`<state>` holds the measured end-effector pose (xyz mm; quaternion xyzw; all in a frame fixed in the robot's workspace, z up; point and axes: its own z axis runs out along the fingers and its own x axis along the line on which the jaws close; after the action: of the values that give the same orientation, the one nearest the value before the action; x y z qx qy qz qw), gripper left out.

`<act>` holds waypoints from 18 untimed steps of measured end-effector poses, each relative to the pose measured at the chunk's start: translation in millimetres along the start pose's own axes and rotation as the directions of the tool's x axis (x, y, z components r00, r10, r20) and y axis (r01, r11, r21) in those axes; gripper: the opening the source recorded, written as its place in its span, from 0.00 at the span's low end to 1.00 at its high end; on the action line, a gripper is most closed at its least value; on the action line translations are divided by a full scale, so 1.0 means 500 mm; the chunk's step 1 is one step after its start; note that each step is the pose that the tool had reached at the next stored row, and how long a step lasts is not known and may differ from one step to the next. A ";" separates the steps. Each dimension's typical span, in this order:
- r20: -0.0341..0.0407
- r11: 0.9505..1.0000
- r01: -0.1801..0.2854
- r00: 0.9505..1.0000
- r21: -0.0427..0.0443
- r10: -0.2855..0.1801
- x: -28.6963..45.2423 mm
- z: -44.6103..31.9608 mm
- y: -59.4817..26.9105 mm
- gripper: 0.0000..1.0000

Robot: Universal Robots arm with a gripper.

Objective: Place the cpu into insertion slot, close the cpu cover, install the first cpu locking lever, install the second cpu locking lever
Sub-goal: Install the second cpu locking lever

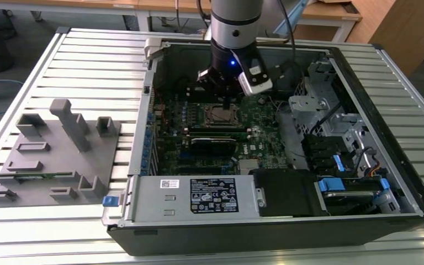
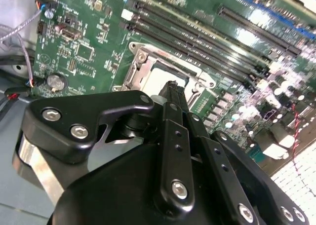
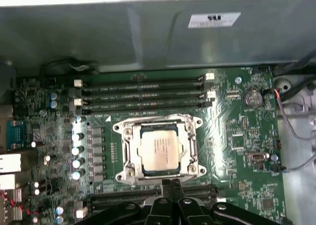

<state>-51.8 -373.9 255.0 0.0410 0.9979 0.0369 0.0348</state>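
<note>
**benchrat:** so where's this build at? Looking at the first wrist view, the cpu [image 3: 159, 149] is already sitting in the insertion slot [image 3: 129, 151], flat and square in the middle of the green board [image 3: 237, 136]. Metal top facing up, nothing pinching it.

**solderjoe:** yeah, chip's seated as far as I can judge. The cpu cover [image 3: 190, 147] looks like it's down around the chip too: silvery frame on all four sides, chip showing through the window. So I'd call steps one and two done and the levers the step in hand. Can't pick out either lever for sure though, too much shiny metal around that socket.

**benchrat:** what's the gripper [image 3: 171, 184] doing?

**solderjoe:** fingers pressed together into one narrow black tip, holding nothing. In the first wrist view that tip sits right at the socket's edge, the side away from the four memory slots [image 3: 143, 96] by the case wall [image 3: 148, 37]. Touching the frame or just above it? Can't tell.

**benchrat:** exterior view matches: arm [image 1: 234, 27] straight down into the open case [image 1: 388, 138], tip over the socket, well away from the power supply box [image 1: 197, 194].

**solderjoe:** my guess is a lever wants a push down and sideways under its hook with that closed tip. Slip off and it scrapes the board.
</note>
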 end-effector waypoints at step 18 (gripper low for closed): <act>0.000 1.000 0.000 1.000 0.000 0.000 0.017 0.010 -0.033 0.11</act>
<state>-61.1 -389.2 248.1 0.0411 0.9979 0.0368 0.0348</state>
